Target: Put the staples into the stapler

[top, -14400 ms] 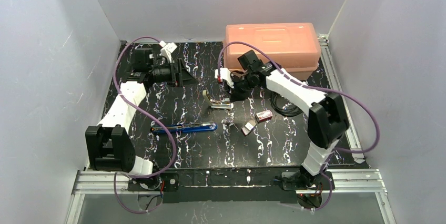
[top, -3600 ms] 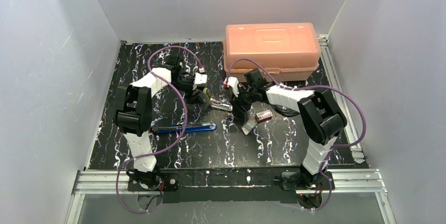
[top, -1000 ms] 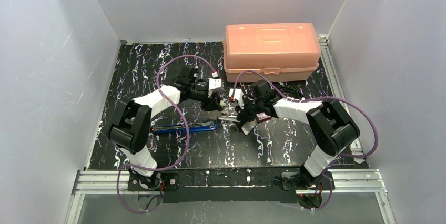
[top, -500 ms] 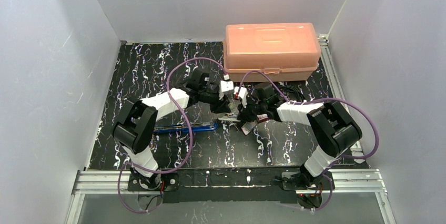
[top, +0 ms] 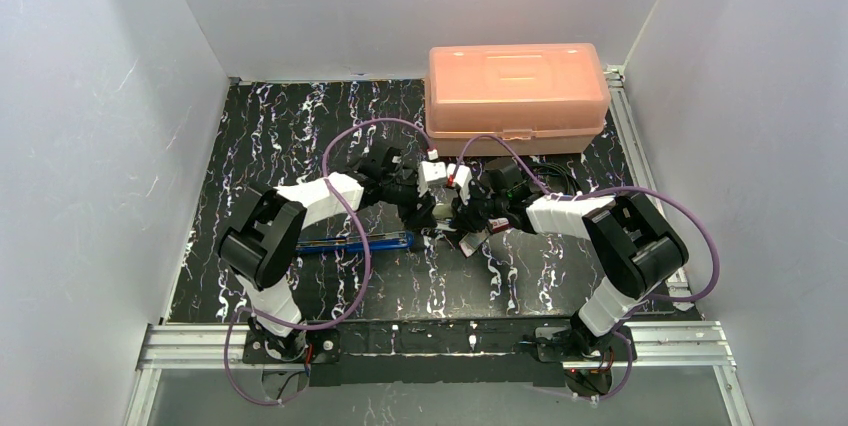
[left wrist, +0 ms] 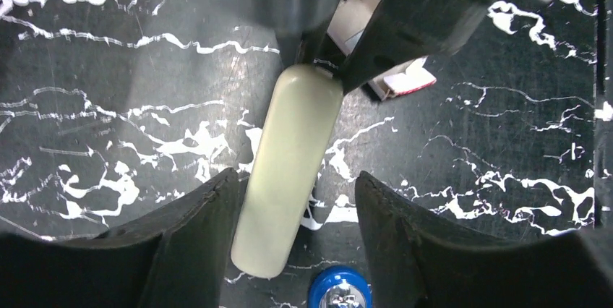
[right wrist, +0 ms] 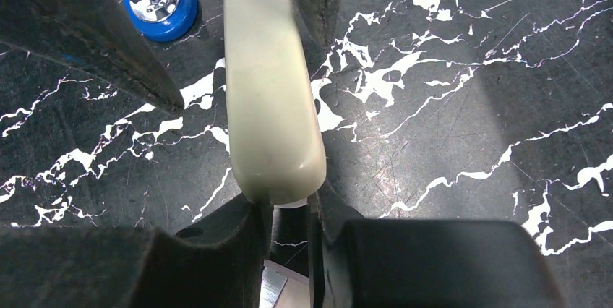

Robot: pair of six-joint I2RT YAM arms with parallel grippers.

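The stapler point(top: 438, 218), with a cream top point(left wrist: 289, 178), lies on the black marbled table between both grippers. My left gripper point(left wrist: 295, 178) is open and straddles one end of it, with a gap beside the right finger. At the opposite end my right gripper point(right wrist: 289, 210) is shut on the stapler point(right wrist: 269, 84). Staples point(right wrist: 273, 288) show as a silvery ribbed strip just under the right fingers. The tiny red box point(left wrist: 401, 80) lies beyond the stapler. In the top view both grippers point(top: 425, 214) point(top: 457, 220) meet over the stapler.
A long blue tool point(top: 350, 243) lies left of the stapler, its chromed tip point(left wrist: 340, 290) close to my left fingers. An orange plastic case point(top: 517, 86) stands at the back. A coiled black cable point(top: 548, 178) lies behind the right arm.
My left gripper has moved slightly right and toward the front over the stapler. The right gripper has kept its hold and barely shifted.
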